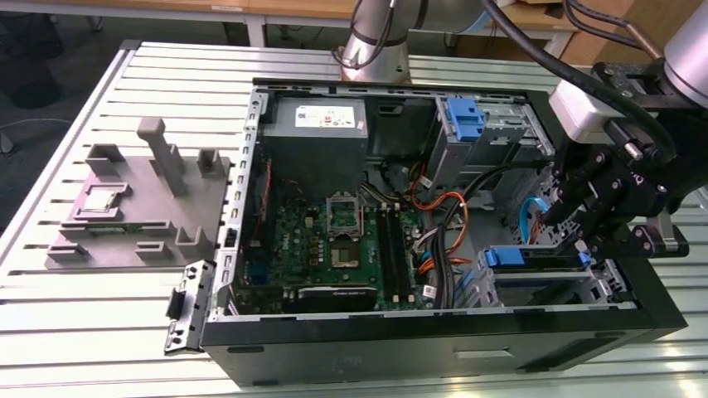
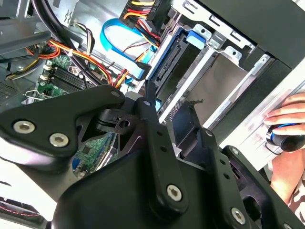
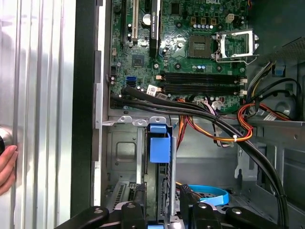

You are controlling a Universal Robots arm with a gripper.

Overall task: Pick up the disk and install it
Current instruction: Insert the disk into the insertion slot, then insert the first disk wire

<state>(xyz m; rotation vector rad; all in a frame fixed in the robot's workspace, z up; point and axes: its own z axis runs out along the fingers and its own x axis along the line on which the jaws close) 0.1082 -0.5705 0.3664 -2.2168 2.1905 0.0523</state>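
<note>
Gripper: the gripper (image 1: 586,240) is seen at the right of the exterior view, lowered over the drive cage in the lower right of the open computer case (image 1: 443,344); its black fingers (image 3: 136,212) stand either side of a blue-railed edge at the bottom of the first wrist view. Whether they press on it cannot be told.
Disk: the disk (image 1: 536,259) is seen as a blue-fronted carrier lying in the cage, directly under the gripper; in the second wrist view its blue rail (image 2: 167,57) runs along the metal bay wall.
Progress: the disk is judged to be already in its bay, or nearly seated; whether it is fully home cannot be told.
Motherboard: the motherboard (image 1: 332,240) is seen mid-case, beyond the cage.
Fixture: a grey fixture (image 1: 133,203) rests on the bench (image 1: 66,332) at the exterior view's left.
Person: a hand (image 2: 286,124) is seen at the right edge of the second wrist view.
</note>
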